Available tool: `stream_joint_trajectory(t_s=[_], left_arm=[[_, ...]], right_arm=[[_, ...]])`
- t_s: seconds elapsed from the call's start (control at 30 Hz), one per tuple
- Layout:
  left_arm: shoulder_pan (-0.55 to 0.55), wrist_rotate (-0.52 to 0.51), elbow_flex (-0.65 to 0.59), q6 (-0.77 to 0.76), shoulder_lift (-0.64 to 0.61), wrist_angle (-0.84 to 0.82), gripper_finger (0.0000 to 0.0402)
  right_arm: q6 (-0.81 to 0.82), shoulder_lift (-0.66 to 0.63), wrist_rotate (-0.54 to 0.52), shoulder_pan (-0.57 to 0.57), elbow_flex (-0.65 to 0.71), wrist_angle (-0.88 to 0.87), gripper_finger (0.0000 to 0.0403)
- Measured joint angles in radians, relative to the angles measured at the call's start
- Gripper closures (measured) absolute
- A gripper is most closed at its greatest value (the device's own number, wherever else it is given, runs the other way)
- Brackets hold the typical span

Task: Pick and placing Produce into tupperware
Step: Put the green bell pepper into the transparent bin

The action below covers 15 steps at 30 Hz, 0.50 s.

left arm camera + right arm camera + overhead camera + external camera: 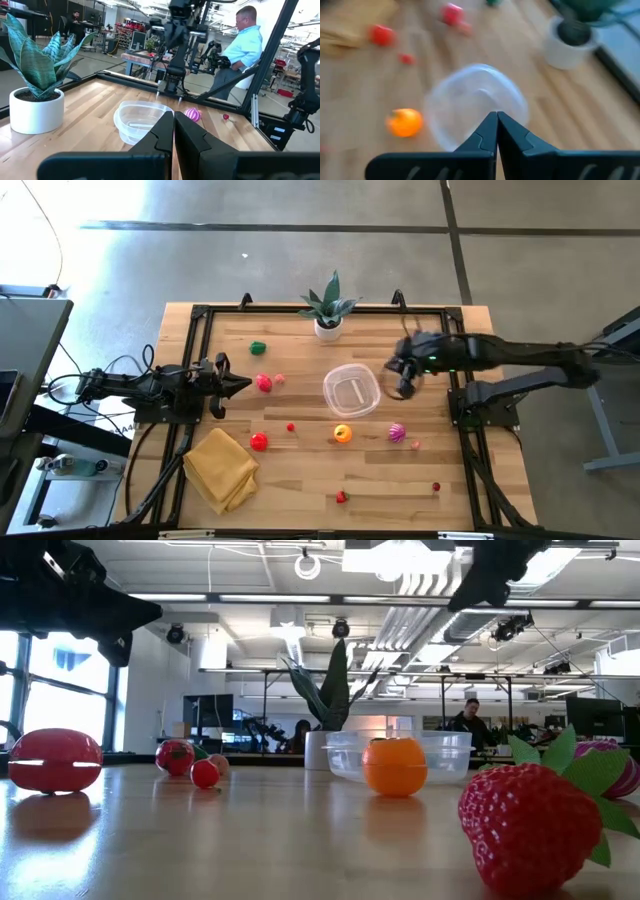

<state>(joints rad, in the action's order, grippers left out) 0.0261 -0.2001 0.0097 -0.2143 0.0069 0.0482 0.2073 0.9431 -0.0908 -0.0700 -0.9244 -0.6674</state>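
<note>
Tupperware [351, 391] sits near the middle of the worktop [300, 480], upright, lid off, and I see no produce inside it; its clear walls and floor look bare in the high view and both wrist views. All produce is loose on the wood around it: green piece [258, 348] far back left, a red piece [264, 383] with a small pinkish one [280, 379] just beside it to the tub's left, a tiny red one [291, 427] and a bigger red one [259, 442] nearer the front left, orange-yellow piece [343, 434] just in front of the tub, magenta piece [397, 432] front right of it with a small pink bit [415, 445] beside, then a strawberry [341, 497] and a small red one [436, 487] at the front edge. My left gripper [240, 385] is closed tight, holding nothing, hovering left of the red piece and pointing toward the tub. My right gripper [405, 388] is also pinched shut and empty, hanging just right of the tub's rim, above the worktop. Potted plant [329, 315] in a white pot stands behind the tub at the back edge. Folded yellow cloth [220, 468] lies at front left, apart from everything. A person in a light blue shirt [243, 45] stands beyond the far side of the frame.
</note>
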Motion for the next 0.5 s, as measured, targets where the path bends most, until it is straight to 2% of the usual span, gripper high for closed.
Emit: stream_joint_trajectory(t_s=[0.1,0.27,0.5], left_arm=[[0.0,0.0,0.0,0.001,0.0,0.0,0.0396],[0.0,-0.002,0.0,0.005,0.0,0.0,0.0396],[0.0,-0.003,0.0,0.055,0.0,0.005,0.0396]], right_arm=[[-0.003,-0.134,0.087,0.0,0.109,0.058,0.0402],[0.001,-0.313,0.131,0.0,0.25,0.055,0.0402],[-0.091,-0.434,0.096,0.0,0.261,-0.007,0.0402]])
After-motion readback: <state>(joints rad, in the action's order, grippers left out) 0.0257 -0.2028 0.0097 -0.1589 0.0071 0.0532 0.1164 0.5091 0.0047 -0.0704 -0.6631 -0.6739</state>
